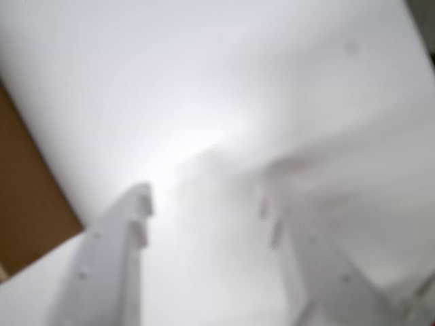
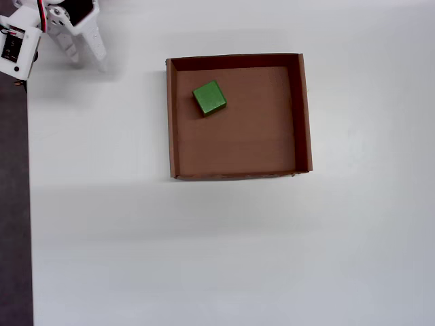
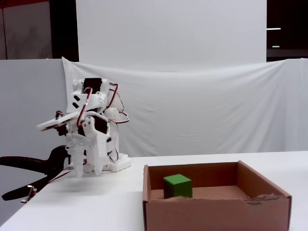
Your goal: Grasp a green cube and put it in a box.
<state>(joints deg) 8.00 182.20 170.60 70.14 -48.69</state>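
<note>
One green cube near box wall.

White 3D-printed arm, folded compactly over its base at the left of the fixed view; red and black wires loop along the upper joints. Gripper points downward, fingertips just above the table surface, holding nothing. In the wrist view, blurred, the two white fingers stand apart with a clear gap between them. In the overhead view the gripper occupies the top-left corner.
</note>
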